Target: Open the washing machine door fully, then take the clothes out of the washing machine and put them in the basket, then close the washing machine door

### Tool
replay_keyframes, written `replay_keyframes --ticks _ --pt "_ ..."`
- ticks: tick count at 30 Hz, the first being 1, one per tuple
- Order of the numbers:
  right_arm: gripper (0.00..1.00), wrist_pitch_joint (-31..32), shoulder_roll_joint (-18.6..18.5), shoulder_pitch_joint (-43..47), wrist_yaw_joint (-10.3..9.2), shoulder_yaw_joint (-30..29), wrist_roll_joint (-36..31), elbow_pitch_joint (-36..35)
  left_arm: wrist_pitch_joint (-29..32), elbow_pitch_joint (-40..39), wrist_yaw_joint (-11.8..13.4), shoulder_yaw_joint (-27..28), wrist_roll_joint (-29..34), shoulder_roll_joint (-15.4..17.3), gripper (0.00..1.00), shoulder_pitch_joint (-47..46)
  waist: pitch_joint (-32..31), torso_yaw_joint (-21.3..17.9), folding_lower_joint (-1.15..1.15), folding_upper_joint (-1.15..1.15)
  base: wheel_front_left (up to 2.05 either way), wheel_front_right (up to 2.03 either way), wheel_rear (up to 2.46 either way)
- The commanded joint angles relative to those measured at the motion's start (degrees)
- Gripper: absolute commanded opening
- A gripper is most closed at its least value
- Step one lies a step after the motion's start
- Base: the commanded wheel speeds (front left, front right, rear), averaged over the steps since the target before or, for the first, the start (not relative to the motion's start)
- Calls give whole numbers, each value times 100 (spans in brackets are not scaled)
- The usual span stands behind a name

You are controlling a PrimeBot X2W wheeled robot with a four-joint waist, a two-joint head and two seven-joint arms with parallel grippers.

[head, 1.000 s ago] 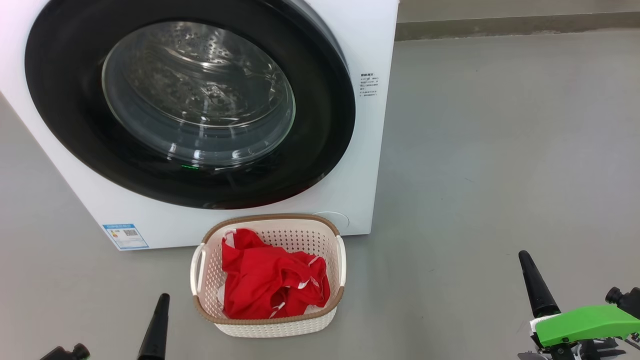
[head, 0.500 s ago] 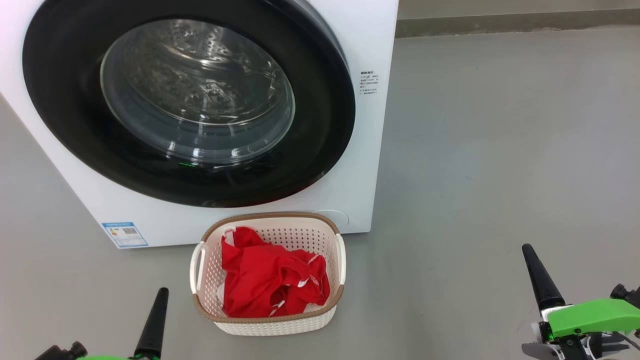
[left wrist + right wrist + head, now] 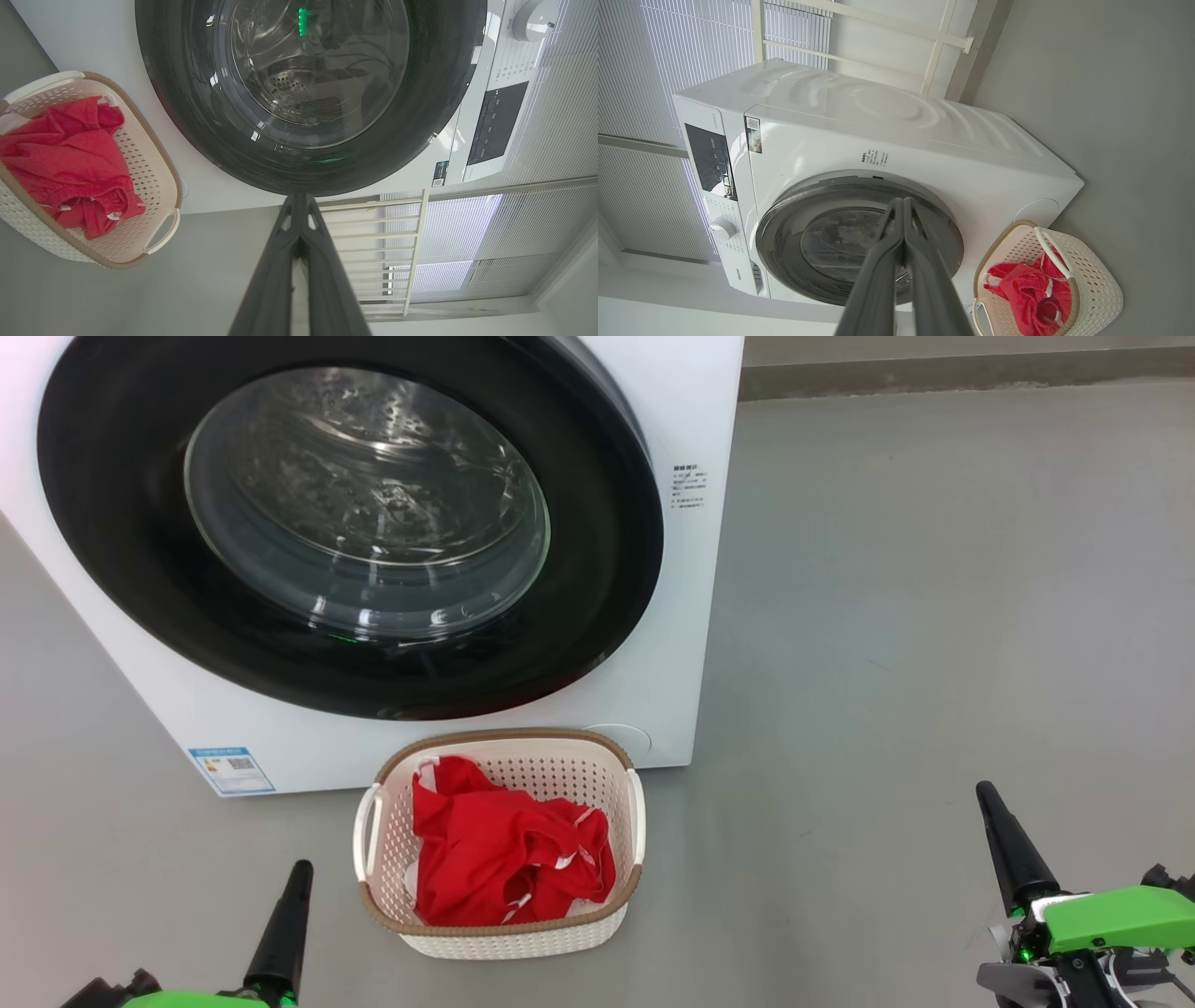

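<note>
Grey floor [image 3: 934, 616], with daylight glowing through white slatted blinds [image 3: 635, 93].

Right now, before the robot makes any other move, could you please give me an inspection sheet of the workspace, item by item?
Surface: grey floor, smooth, no spill seen.
Job's things: washing machine door shut against the white washing machine, no red fabric behind its glass; red clothes lie inside the basket, which stands on the floor at the machine's front.
Clutter: nothing seen.
Grippers: left gripper shut, holding nothing; right gripper shut, holding nothing; both apart from basket and door.
Cables: nothing seen.
Surroundings: window blinds and a white railing behind the machine.
</note>
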Motion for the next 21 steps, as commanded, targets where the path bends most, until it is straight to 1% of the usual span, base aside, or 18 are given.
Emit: replay_keyframes --ticks 1,10,21 --pt "0 59 -95 -287 -4 71 223 -142 57 -111 -38 206 -204 86 0 -274 4 0 0 0 0 0 0" --pt "0 205 -101 -344 -4 31 759 -132 198 -96 -41 252 -767 91 0 -338 27 -2 0 0 0 0 0" --pt "0 205 -101 -344 -4 30 758 -132 198 -96 -41 251 -767 91 0 -338 27 -2 0 0 0 0 0"
